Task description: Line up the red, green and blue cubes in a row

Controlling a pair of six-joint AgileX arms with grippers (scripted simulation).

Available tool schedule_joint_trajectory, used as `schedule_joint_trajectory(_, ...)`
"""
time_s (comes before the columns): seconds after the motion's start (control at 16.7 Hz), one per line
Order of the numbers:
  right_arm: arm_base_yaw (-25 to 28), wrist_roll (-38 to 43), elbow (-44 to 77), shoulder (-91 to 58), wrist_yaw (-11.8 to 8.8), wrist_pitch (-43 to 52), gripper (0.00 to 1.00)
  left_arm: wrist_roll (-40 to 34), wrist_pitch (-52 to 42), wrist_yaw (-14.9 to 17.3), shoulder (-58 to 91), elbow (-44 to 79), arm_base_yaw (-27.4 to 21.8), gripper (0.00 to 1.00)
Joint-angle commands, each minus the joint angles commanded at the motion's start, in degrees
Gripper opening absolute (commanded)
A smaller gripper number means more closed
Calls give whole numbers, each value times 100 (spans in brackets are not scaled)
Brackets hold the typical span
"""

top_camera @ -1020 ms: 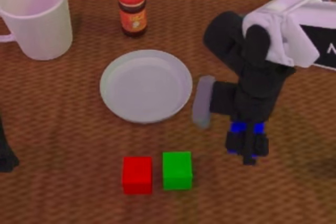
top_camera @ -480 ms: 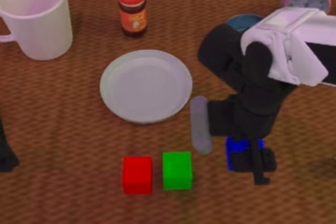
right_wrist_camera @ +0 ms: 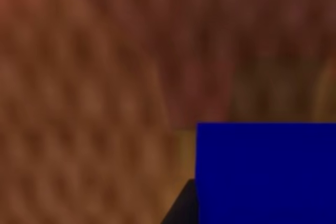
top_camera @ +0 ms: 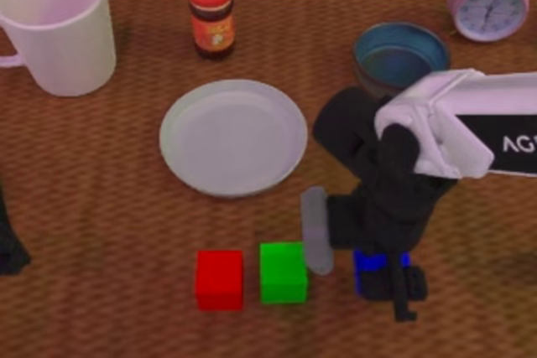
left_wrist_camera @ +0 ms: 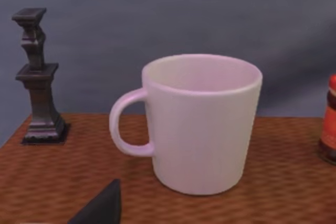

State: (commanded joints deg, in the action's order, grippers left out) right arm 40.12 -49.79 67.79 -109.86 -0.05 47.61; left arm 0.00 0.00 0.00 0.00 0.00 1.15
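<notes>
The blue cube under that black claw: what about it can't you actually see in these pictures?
- Top view: the right gripper covers most of the blue cube.
- Right wrist view: the picture's edges cut off the blue cube; whether it touches the table is unclear.
- Left wrist view: shows the mug, but not the blue cube.

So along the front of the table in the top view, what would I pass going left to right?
Red cube → green cube → blue cube, which sits under the right gripper.
</notes>
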Motion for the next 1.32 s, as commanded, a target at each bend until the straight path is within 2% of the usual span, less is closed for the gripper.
schedule_joint_trajectory(0.36,12,-9,-154,-103,2,-233,0,0,0,0,0,0,0,100)
schedule_joint_trajectory(1.14,12,-9,-154,-103,2,-233,98,0,0,0,0,0,0,100)
schedule_joint_trajectory(1.32,12,-9,-154,-103,2,-233,100,0,0,0,0,0,0,100)
